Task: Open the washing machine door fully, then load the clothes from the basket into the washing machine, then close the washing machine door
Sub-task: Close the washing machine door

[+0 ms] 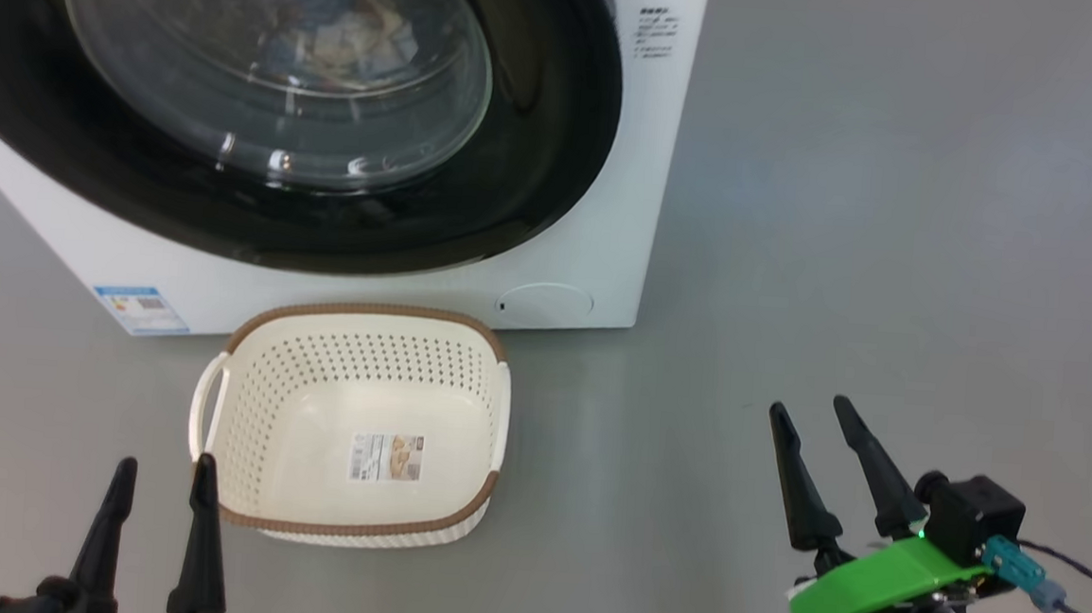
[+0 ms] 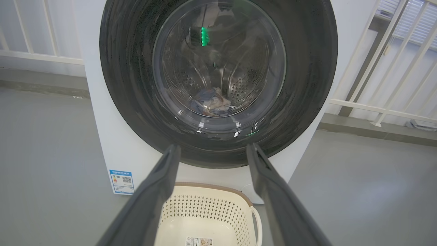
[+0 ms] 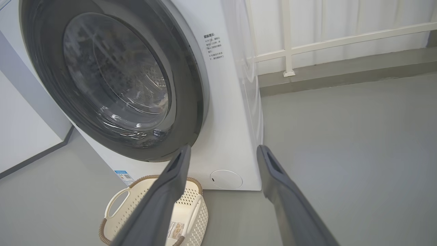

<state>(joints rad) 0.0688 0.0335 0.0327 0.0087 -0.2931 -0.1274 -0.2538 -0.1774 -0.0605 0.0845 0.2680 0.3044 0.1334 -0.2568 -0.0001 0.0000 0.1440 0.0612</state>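
The washing machine (image 1: 600, 206) stands on the grey floor with its glossy black door (image 1: 536, 154) shut flat against the front. Through the glass window the clothes (image 2: 211, 102) lie at the bottom of the steel drum. The cream basket (image 1: 267, 375) sits on the floor just before the machine, with just a label on its floor. My left gripper (image 1: 163, 475) is open at the lower left, beside the basket's left handle. My right gripper (image 1: 810, 405) is open at the lower right, well off to the basket's right. Both grippers hold nothing.
A blue sticker (image 1: 141, 308) and a round cap (image 1: 546, 304) mark the machine's lower front. White railings (image 2: 392, 68) and a wall stand behind the machine. Bare grey floor (image 1: 892, 223) stretches to the machine's right.
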